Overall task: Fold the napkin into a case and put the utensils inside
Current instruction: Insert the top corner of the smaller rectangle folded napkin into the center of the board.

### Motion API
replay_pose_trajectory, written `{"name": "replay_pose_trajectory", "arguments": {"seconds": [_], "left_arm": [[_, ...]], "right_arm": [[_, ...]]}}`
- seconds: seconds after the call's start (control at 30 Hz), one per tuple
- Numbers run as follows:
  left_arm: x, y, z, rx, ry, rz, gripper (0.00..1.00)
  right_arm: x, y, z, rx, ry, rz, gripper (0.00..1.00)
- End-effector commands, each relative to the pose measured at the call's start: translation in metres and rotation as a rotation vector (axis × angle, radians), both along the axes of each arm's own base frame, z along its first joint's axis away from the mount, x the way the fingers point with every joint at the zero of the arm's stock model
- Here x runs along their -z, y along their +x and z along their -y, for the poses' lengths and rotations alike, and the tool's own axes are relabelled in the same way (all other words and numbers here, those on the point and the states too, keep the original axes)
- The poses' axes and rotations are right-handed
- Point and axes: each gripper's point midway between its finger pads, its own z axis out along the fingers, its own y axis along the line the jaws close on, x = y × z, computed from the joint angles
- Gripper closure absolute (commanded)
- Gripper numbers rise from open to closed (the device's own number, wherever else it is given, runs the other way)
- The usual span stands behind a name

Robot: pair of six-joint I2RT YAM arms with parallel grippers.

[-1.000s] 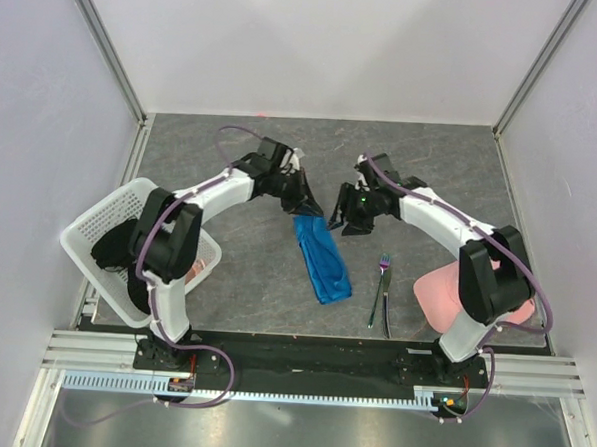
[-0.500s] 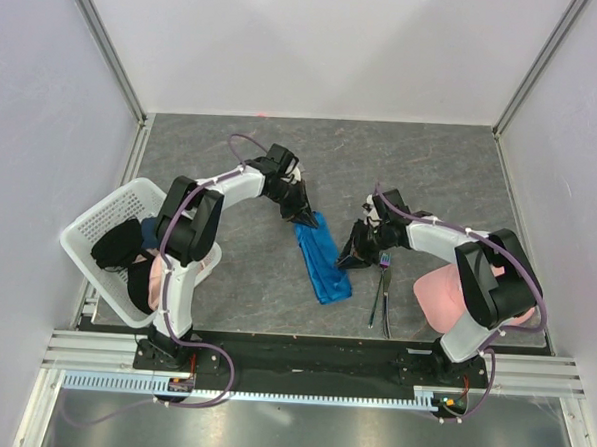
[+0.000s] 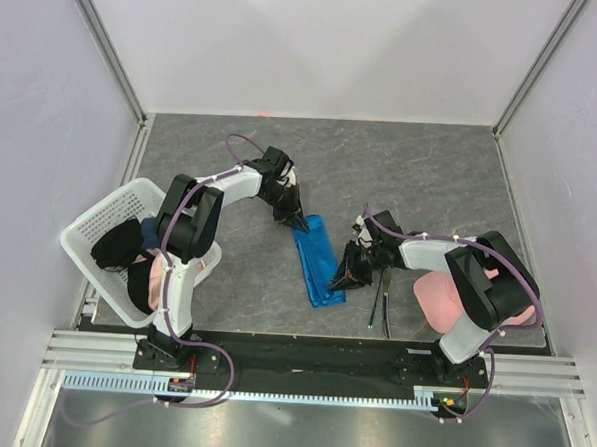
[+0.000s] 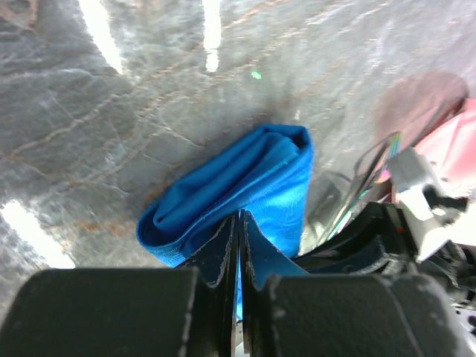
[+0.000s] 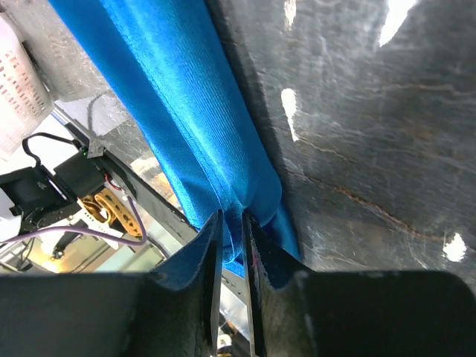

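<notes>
The bright blue napkin (image 3: pixel 318 262) lies as a narrow layered strip, the case, in the middle of the table. My left gripper (image 3: pixel 301 224) is at its far end, shut on a thin edge of the cloth (image 4: pixel 245 175), as the left wrist view (image 4: pixel 239 217) shows. At the strip's near right end my right gripper (image 3: pixel 342 281) pinches a fold of the blue fabric (image 5: pixel 171 97) between its nearly shut fingers (image 5: pixel 231 216). The utensils (image 3: pixel 377 306), a fork and a knife, lie side by side just right of the strip, partly under the right arm.
A pale pink cloth (image 3: pixel 437 296) lies at the right near the right arm's base. A white plastic basket (image 3: pixel 98 218) holding dark and pink items sits at the left edge. Grey walls enclose the table on three sides.
My right gripper has swung from the strip's far end down to its near right end and closed on the cloth. The left gripper has lowered onto the far end.
</notes>
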Motion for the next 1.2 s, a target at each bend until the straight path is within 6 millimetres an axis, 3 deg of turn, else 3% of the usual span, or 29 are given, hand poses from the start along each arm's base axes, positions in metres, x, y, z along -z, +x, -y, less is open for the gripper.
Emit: {"name": "replay_pose_trajectory", "arguments": {"seconds": [0.0, 0.07, 0.17, 0.33, 0.43, 0.47, 0.5, 0.53, 0.57, 0.6, 0.63, 0.67, 0.7, 0.77, 0.9, 1.17], "left_arm": [[0.010, 0.001, -0.008, 0.046, 0.050, 0.030, 0.95], [0.000, 0.005, -0.006, 0.052, 0.042, 0.055, 0.95], [-0.029, 0.013, -0.001, 0.053, 0.011, 0.104, 0.94], [-0.088, 0.022, 0.004, 0.045, -0.045, 0.203, 0.82], [-0.104, 0.020, -0.003, 0.020, -0.038, 0.219, 0.76], [-0.106, 0.022, -0.009, -0.004, -0.036, 0.214, 0.76], [-0.108, 0.022, -0.013, -0.018, -0.032, 0.215, 0.74], [-0.106, 0.019, -0.019, -0.037, -0.022, 0.203, 0.73], [-0.112, 0.021, -0.029, -0.076, -0.014, 0.210, 0.71], [-0.112, 0.021, -0.035, -0.093, -0.008, 0.205, 0.70], [-0.107, 0.016, -0.041, -0.106, 0.001, 0.186, 0.69], [-0.112, 0.016, -0.049, -0.127, 0.002, 0.196, 0.69], [-0.107, 0.012, -0.054, -0.133, 0.012, 0.181, 0.68], [-0.105, 0.009, -0.062, -0.143, 0.015, 0.175, 0.67], [-0.098, -0.005, -0.076, -0.154, 0.032, 0.153, 0.67], [-0.088, -0.015, -0.084, -0.158, 0.023, 0.125, 0.68]], "right_arm": [[0.016, 0.002, 0.011, -0.026, -0.075, 0.050, 0.77], [0.012, 0.002, 0.014, -0.043, -0.094, 0.056, 0.77], [-0.012, 0.012, 0.012, -0.060, -0.097, 0.111, 0.76], [-0.061, 0.053, -0.003, -0.072, -0.096, 0.248, 0.70], [-0.076, 0.083, -0.014, -0.094, -0.134, 0.331, 0.62], [-0.066, 0.090, -0.014, -0.102, -0.170, 0.312, 0.61], [-0.081, 0.110, -0.021, -0.092, -0.172, 0.367, 0.57], [-0.080, 0.122, -0.021, -0.083, -0.211, 0.388, 0.56], [-0.070, 0.129, -0.022, -0.087, -0.244, 0.375, 0.54], [-0.082, 0.146, -0.030, -0.073, -0.237, 0.418, 0.50], [-0.082, 0.151, -0.034, -0.074, -0.243, 0.420, 0.49], [-0.068, 0.158, -0.037, -0.074, -0.270, 0.404, 0.47], [-0.077, 0.170, -0.045, -0.068, -0.263, 0.429, 0.43], [-0.072, 0.182, -0.056, -0.082, -0.288, 0.435, 0.42], [-0.066, 0.186, -0.077, -0.137, -0.338, 0.461, 0.30], [-0.053, 0.178, -0.080, -0.173, -0.418, 0.455, 0.31]]}}
